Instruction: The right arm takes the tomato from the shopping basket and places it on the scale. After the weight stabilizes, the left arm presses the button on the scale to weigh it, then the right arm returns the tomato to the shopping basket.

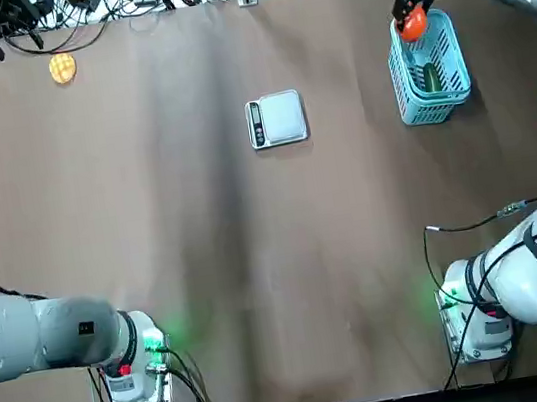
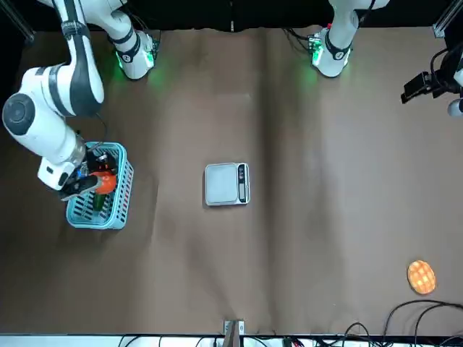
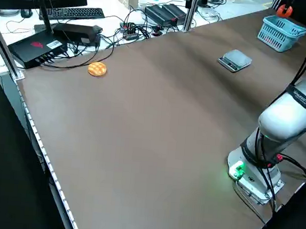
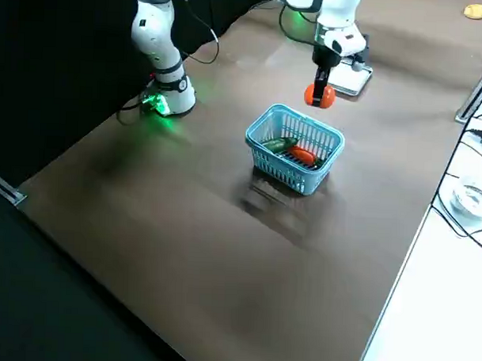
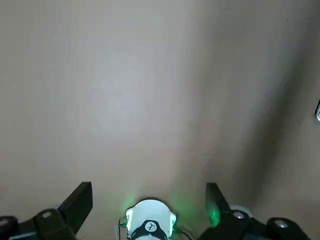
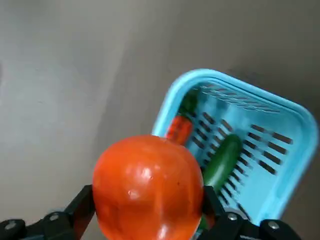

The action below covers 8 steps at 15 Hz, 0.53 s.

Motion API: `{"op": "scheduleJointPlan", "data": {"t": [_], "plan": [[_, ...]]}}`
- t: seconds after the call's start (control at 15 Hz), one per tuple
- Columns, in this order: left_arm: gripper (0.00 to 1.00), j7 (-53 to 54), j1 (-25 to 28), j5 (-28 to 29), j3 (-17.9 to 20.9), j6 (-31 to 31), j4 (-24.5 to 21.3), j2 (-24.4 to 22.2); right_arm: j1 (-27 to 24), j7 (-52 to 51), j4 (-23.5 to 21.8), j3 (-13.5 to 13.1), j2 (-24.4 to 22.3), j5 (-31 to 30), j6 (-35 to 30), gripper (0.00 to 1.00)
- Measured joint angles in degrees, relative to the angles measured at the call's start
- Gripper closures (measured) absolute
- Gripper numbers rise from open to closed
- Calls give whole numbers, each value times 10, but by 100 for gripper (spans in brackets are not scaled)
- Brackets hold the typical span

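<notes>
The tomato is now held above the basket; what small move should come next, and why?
Probably lower it into the basket. The right gripper is shut on the tomato, already clear above the shopping basket, and the scale's platform is bare.

Brown table (image 1: 208,271), scale (image 1: 278,119), blue shopping basket (image 1: 430,71), round yellow-orange item (image 1: 63,68)

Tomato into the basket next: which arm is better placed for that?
Right. The right gripper is shut on the tomato, held above the shopping basket on the scale side. The left gripper is open and empty, far off.
</notes>
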Motion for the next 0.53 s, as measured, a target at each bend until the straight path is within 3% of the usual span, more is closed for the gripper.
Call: {"op": "scheduleJointPlan", "data": {"t": [0.33, 0.53], "plan": [[0, 0, 0, 0, 0, 0, 0, 0, -43, 68, -7, -5, 5, -42, -4, 9], [0, 0, -1, 0, -1, -1, 0, 0, -44, 129, -11, -3, 35, -47, -1, 9]]}}
